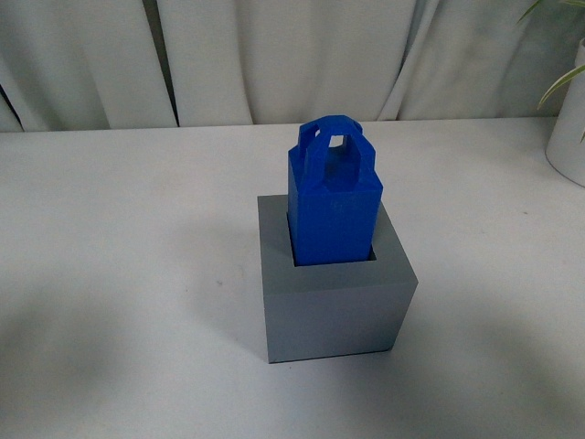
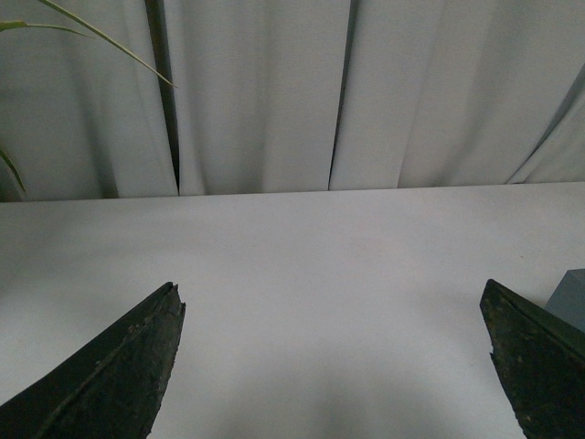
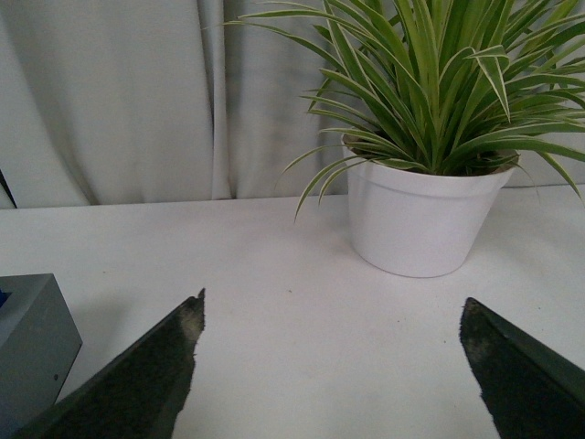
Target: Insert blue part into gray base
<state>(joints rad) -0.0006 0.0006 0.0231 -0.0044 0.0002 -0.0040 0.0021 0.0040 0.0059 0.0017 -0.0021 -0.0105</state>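
Observation:
The blue part (image 1: 333, 203) stands upright in the square recess of the gray base (image 1: 335, 306) at the middle of the white table; its looped handle sticks up above the rim. No arm shows in the front view. My left gripper (image 2: 334, 297) is open and empty over bare table; a corner of the gray base (image 2: 571, 299) shows beside one finger. My right gripper (image 3: 334, 306) is open and empty; the gray base (image 3: 32, 338) shows at the frame's edge with a sliver of blue on top.
A white pot with a green striped plant (image 3: 420, 215) stands on the table beyond my right gripper; its pot also shows at the far right of the front view (image 1: 569, 137). White curtains (image 1: 274, 55) hang behind the table's far edge.

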